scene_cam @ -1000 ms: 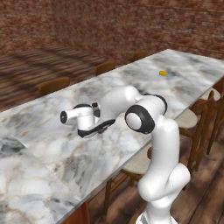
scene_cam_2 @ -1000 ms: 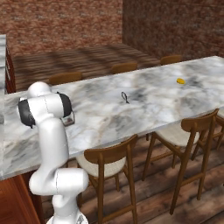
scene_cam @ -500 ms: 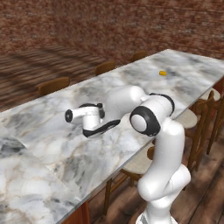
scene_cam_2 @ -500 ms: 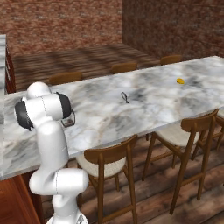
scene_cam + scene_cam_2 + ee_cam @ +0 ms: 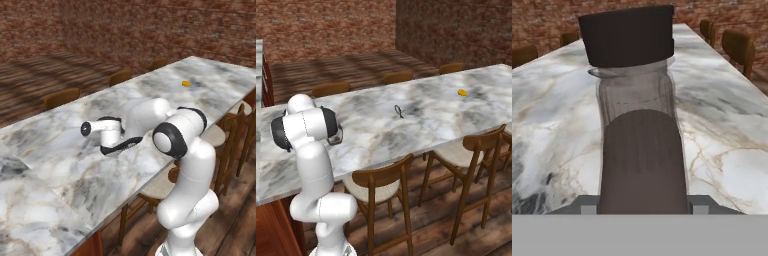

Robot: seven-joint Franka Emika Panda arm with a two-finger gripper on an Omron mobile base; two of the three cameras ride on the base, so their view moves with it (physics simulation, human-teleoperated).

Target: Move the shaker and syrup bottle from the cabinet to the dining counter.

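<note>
My gripper (image 5: 643, 201) is shut on the shaker (image 5: 637, 125), a clear glass cylinder with a dark cap and dark filling. It reaches away from the hand over the dining counter (image 5: 722, 125). In the right base view the shaker (image 5: 334, 134) is a small pale grey shape beside the arm, low at the counter's (image 5: 421, 117) left part. From the left base the hand (image 5: 116, 147) hangs low over the marble (image 5: 60, 145) and hides the shaker. Whether the shaker touches the marble I cannot tell. The syrup bottle and the cabinet are out of view.
A small yellow thing (image 5: 462, 92) (image 5: 185, 83) lies far along the counter. A small dark ring-shaped item (image 5: 399, 110) lies mid-counter. Wooden chairs (image 5: 381, 182) line the near side and others (image 5: 62, 96) the far side. Brick walls stand behind.
The hand has slid a little to the right in the left base view, low over the counter, still holding the shaker. The rest has stayed put.
</note>
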